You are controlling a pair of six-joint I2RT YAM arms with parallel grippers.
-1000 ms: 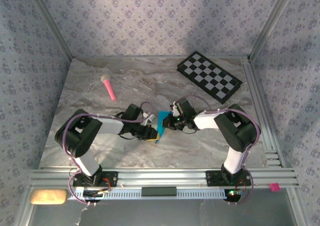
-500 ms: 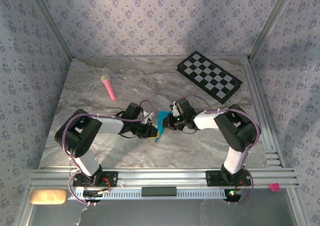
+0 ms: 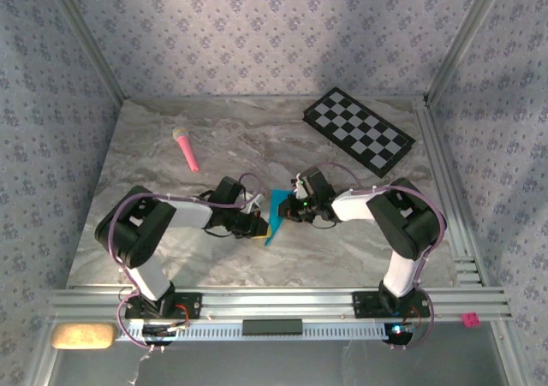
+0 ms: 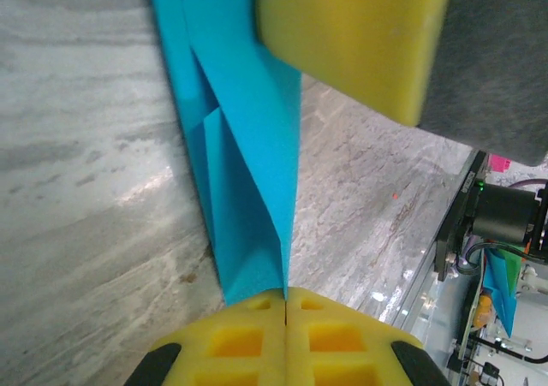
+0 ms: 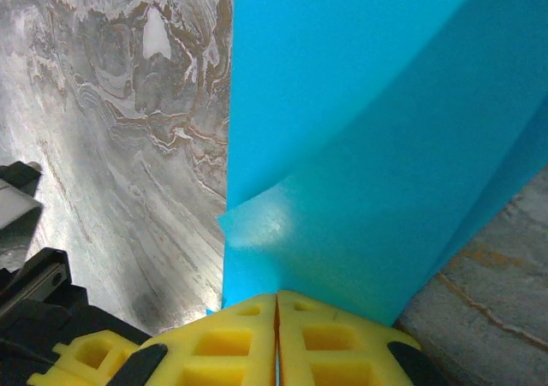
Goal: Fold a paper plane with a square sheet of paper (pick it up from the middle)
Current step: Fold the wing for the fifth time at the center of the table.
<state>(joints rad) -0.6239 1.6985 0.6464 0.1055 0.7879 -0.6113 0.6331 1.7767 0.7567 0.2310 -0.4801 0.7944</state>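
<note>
Your left fingers [image 4: 285, 317] are closed on one end of the folded cyan sheet of paper [image 4: 248, 146] — your right fingers [image 5: 276, 326] pinch its opposite side. It is held over the desk [image 3: 214, 138] between both wrists; from above they hide most of it — outline unclear.

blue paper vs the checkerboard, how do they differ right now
The blue paper is plain cyan; the checkerboard has black and white squares. The paper is folded and pinched by the left end effector and the right end effector; the board lies flat and untouched at the far right. The paper looks smaller than the board. Both are thin with straight edges.
</note>
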